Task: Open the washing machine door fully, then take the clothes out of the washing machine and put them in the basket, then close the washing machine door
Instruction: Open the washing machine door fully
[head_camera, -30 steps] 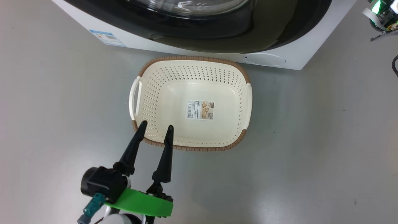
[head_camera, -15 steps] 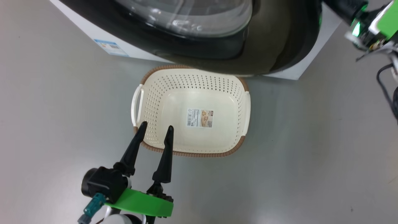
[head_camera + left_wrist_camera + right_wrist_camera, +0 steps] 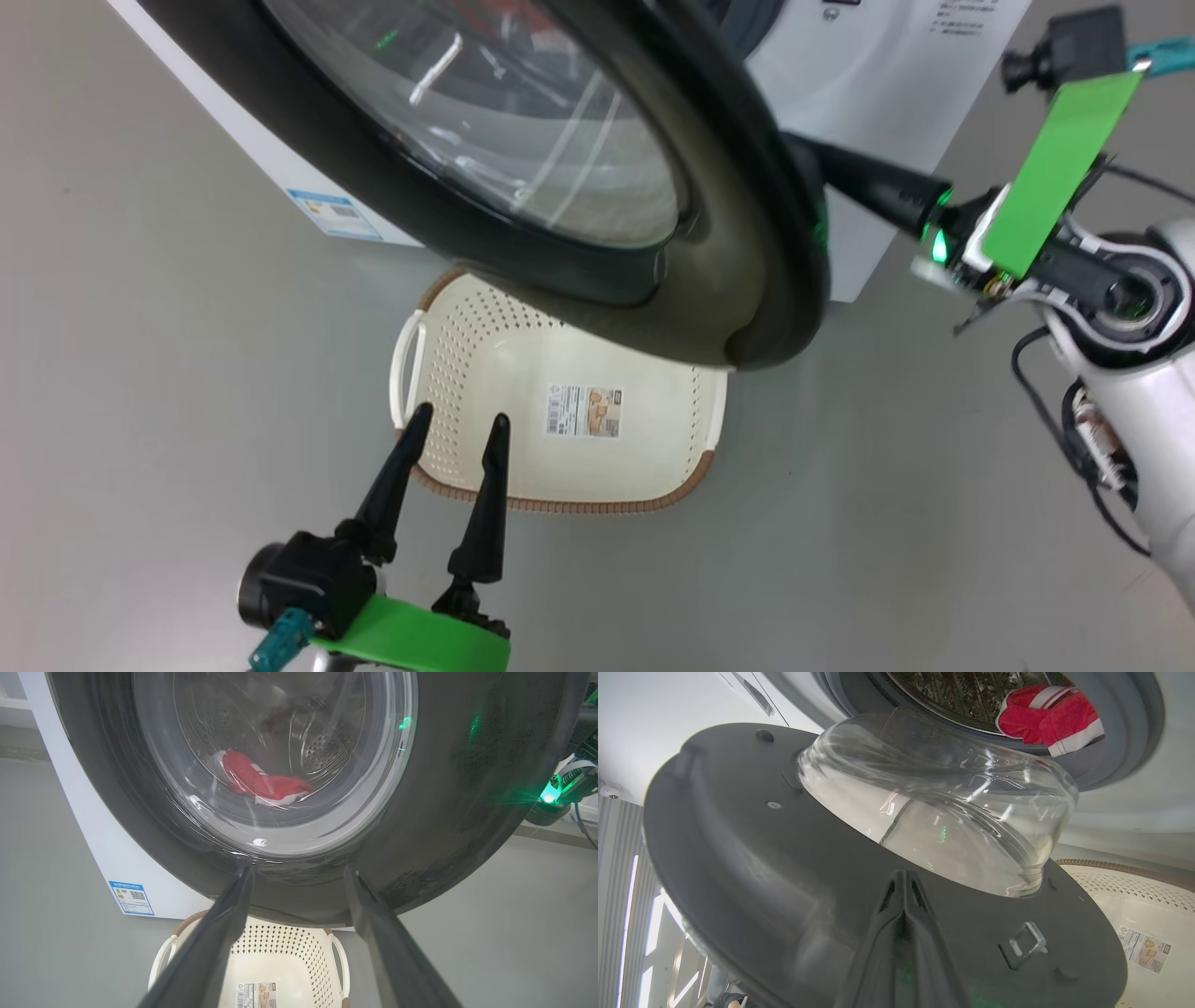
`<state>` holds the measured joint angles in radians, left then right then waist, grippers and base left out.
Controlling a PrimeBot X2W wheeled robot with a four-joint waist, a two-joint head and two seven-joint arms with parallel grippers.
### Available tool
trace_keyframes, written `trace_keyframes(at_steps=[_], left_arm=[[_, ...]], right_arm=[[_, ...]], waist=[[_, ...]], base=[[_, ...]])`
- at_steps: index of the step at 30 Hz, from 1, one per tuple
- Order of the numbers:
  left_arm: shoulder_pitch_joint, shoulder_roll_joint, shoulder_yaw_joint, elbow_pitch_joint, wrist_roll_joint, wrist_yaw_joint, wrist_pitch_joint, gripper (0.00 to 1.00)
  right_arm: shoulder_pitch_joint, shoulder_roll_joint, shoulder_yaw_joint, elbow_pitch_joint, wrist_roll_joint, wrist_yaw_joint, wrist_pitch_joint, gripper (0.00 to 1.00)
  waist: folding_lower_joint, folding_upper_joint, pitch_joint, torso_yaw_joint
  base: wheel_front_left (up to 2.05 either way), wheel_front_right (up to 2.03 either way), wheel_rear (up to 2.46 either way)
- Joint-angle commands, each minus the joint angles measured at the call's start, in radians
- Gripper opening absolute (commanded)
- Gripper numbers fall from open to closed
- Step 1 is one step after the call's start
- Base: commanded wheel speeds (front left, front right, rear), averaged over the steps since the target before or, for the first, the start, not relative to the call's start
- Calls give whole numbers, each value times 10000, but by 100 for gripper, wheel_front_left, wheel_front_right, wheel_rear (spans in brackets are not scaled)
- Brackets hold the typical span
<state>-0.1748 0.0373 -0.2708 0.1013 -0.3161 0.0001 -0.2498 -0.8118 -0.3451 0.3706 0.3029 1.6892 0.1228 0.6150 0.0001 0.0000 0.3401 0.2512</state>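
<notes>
Washing machine door [image 3: 504,159]: stands partly open, with its black rim and glass bowl overhanging the far end of the basket.
Clothes [image 3: 261,784]: a red bundle with white stripes, lying in the drum and seen through the glass.
Washing machine [image 3: 887,75]: white, placed on the grey floor [image 3: 887,513] behind the basket.
Basket [image 3: 467,345]: set on the floor under the door, with a sticker seen on its bottom.
Right gripper [image 3: 903,877]: fingers pressed together and pointed at the door's inner face; contact cannot be told.
Left gripper [image 3: 462,413]: fingers spread wide, tips over the basket's near rim.
</notes>
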Motion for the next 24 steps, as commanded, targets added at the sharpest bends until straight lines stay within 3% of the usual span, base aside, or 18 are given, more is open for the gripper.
trace_keyframes(at_steps=[1, 24], left_arm=[[145, 129, 355, -191, 100, -23, -120, 100], [406, 129, 402, -354, 14, -45, -120, 100]], right_arm=[[343, 187, 107, -399, -117, 79, 124, 0], [1648, 1000, 155, -1126, -627, 79, 839, 0]], waist=[[-1, 0, -209, -77], [-1, 0, -551, 27]], base=[[0, 0, 0], [0, 0, 0]])
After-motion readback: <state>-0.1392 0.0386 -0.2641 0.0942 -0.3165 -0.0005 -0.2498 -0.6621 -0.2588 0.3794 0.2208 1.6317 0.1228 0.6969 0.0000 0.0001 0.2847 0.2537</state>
